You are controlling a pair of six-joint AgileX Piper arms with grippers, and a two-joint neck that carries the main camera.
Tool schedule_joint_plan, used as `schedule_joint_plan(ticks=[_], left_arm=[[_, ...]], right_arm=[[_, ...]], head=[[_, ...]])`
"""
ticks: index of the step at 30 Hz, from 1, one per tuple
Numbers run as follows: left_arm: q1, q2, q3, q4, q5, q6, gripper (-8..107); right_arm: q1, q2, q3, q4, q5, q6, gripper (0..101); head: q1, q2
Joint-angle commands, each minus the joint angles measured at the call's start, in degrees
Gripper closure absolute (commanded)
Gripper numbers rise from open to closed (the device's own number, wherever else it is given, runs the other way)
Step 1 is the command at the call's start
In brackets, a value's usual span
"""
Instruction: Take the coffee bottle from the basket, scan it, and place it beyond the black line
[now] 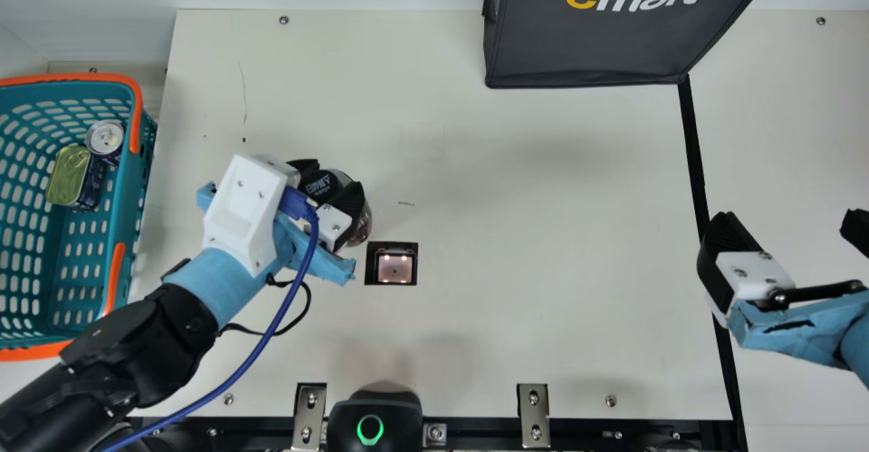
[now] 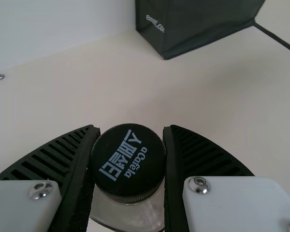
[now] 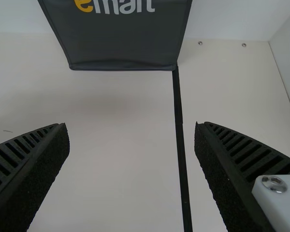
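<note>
My left gripper (image 1: 328, 187) is at the left-centre of the table in the main view, shut on the coffee bottle (image 1: 360, 225), just behind and left of the square scanner window (image 1: 395, 268). In the left wrist view the bottle's black cap (image 2: 128, 162) sits between both fingers of the left gripper (image 2: 129, 150). At the right, over the black line (image 1: 694, 146), my right gripper (image 1: 787, 229) stands open. The right wrist view has the right gripper (image 3: 132, 133) with its fingers wide apart and the black line (image 3: 179, 125) running between them.
A teal basket (image 1: 119, 208) with orange handles stands at the left, holding a round can (image 1: 105, 137) and a flat tin (image 1: 68, 175). The dark bag (image 1: 590, 38) is at the back right. A black device (image 1: 375, 418) with a green ring sits at the front edge.
</note>
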Motion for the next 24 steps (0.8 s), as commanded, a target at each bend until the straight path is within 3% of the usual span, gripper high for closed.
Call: schedule_joint_plan(ticks=[1, 14, 24], left_arm=[[-0.31, -0.11, 0.08, -4.37, -0.41, 5.87, 89], [-4.44, -1.82, -2.70, -26.14, 3.29, 29.13, 89], [-0.61, -2.72, -8.10, -44.86, 9.32, 49.45, 89]], right_arm=[[0.00, 0.00, 0.00, 0.00, 0.00, 0.00, 10], [0.00, 0.00, 0.00, 0.00, 0.00, 0.00, 10], [0.00, 0.00, 0.00, 0.00, 0.00, 0.00, 10]], head=[[-1.57, 0.09], [-1.57, 0.09], [-1.57, 0.09]])
